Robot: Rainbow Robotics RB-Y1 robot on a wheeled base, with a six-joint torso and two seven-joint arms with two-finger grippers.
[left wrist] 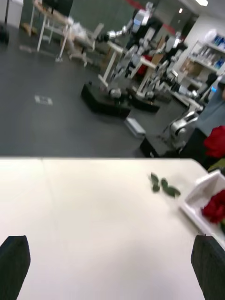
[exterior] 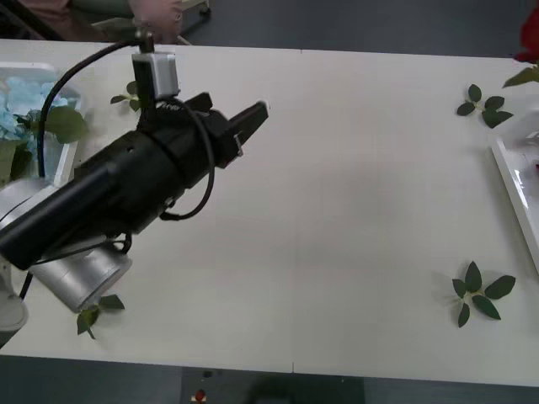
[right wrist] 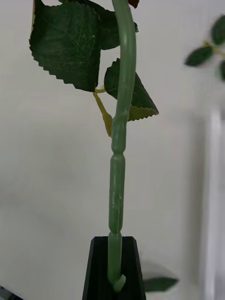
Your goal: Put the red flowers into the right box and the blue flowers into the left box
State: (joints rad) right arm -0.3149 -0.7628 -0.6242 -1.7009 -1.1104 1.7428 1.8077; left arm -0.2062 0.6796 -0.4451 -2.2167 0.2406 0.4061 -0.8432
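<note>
- While my right jaws [right wrist: 115, 276] clamp only the red flower's [right wrist: 121, 117] stem tip near the right box [exterior: 515, 181], I fear it pivots or slips out.
- My left jaws [left wrist: 112, 267], spread apart, move above the surface [exterior: 337, 210].

- left gripper [exterior: 253, 118] hangs over the table, arm stretched forward, jaws spread wide
- right gripper [right wrist: 114, 262] has its jaws clamped together

No text, label, brand, number or sign can be read on anything in these views.
</note>
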